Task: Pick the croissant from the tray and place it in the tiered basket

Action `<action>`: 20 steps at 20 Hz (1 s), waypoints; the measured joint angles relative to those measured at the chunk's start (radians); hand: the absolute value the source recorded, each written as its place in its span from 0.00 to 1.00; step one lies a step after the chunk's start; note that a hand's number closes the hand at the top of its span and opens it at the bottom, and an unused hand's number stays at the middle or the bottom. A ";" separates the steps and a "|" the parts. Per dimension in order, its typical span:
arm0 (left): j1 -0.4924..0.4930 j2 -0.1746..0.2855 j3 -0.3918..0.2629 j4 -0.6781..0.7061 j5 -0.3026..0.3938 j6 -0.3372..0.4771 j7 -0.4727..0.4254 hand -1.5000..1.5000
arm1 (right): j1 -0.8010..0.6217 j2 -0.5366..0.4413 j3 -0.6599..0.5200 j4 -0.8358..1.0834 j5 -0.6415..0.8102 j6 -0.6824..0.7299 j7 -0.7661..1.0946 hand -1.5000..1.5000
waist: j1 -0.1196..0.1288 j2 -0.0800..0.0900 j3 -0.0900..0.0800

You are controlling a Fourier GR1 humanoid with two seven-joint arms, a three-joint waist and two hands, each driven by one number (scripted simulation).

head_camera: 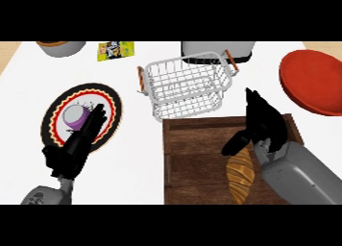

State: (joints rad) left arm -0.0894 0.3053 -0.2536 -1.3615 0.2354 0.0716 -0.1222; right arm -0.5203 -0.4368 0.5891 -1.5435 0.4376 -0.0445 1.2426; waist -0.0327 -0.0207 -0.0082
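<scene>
Right forearm (pixel 301 178) comes in at the bottom right, grey, angled up and to the left. Left forearm (pixel 41 196) is only just in view at the bottom left.

Croissant (pixel 241 178) is still on the tray (pixel 195 158). It lies lengthwise on the tray's right half, with its near end at the bottom edge of the view. The tray is dark wood and sits on the white counter (pixel 131 163).

Right hand (pixel 262 122) is over the tray just past the croissant's far end. It's released: fingers straight and pointing away, nothing held. Thumb (pixel 234 144) angles down to the croissant's far tip. Can't tell if it actually touches.

Left hand (pixel 71 151) is on the left side, also released. Its fingers are straight and lie over the near part of a patterned plate (pixel 53 125). The plate has a red and black rim and carries a small purple-and-white item (pixel 76 116). The fingertips end just beside that item.

Basket (pixel 184 86) is white wire with orange handles, and it's just past the tray's far left corner. Nothing visible inside. It's near the right hand's fingertips but not touching them.

Red plate (pixel 319 89) sits at the right edge, level with the basket.

Far row: a grey pot (pixel 218 50) right behind the basket, a yellow packet (pixel 117 50) to its left, and a grey bowl (pixel 62 48) at the far left, cut off by the top of the view.
</scene>
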 measured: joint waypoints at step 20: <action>-0.021 -0.014 0.017 0.019 -0.010 -0.017 -0.014 0.50 | 0.256 0.180 -0.142 -0.018 0.227 0.098 0.004 0.00 | 0.003 0.011 0.004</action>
State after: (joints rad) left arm -0.1108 0.2909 -0.2364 -1.3420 0.2254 0.0546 -0.1359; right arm -0.2641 -0.2571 0.4469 -1.5610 0.6647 0.0538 1.2469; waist -0.0298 -0.0093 -0.0039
